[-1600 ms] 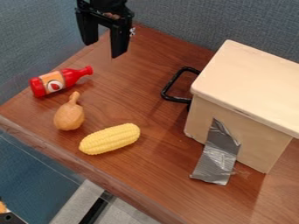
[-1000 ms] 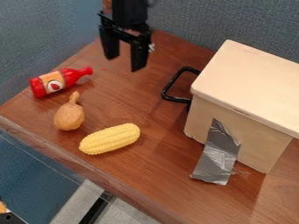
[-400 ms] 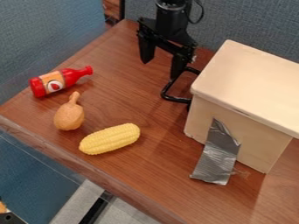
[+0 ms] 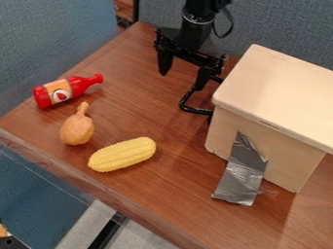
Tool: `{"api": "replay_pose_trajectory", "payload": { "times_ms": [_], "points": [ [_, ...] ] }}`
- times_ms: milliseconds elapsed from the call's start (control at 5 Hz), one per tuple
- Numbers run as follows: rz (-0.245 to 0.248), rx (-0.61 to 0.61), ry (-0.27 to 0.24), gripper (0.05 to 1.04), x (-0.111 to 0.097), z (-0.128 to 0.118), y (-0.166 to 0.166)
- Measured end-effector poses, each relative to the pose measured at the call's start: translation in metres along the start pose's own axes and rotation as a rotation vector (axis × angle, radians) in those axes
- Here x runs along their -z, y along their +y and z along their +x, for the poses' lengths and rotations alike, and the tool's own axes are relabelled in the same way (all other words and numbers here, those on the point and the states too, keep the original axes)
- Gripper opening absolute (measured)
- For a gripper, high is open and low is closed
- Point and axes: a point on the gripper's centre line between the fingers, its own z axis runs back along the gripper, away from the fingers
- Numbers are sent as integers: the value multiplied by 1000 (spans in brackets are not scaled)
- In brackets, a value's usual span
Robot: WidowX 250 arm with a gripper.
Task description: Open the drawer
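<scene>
Blue-grey fabric panels (image 4: 280, 24) stand behind a brown wooden surface (image 4: 139, 99), which runs slantwise from the top of the frame to the lower right. On its right side sits a pale wooden box (image 4: 280, 87) with a drawer, and the drawer's black handle (image 4: 185, 101) juts out from the box's left side, right of the frame's centre and a little above the middle. The tool (image 4: 182, 79) is at the upper middle, with the handle just below it and to its right in the frame. One finger overlaps the upper part of the handle (whether they touch, I cannot tell), while the other hangs apart, over towards the upper left. The two fingers stand wide apart, with nothing visibly gripped between them. The black arm (image 4: 197, 22) comes in from the top edge and hangs nearly upright, fingers pointing down. A strip of silver tape (image 4: 242, 170) runs from the box's near side onto the wood. Toy corn (image 4: 122, 154) lies left of centre, with a brown bulb-shaped toy (image 4: 77, 129) and a red bottle (image 4: 68, 91) farther left.
</scene>
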Motion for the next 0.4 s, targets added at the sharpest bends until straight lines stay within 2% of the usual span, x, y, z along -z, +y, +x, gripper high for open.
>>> {"api": "replay_pose_trajectory", "payload": {
  "times_ms": [400],
  "points": [
    [-19, -12, 21, 1001, 10, 4, -6]
  ]
}}
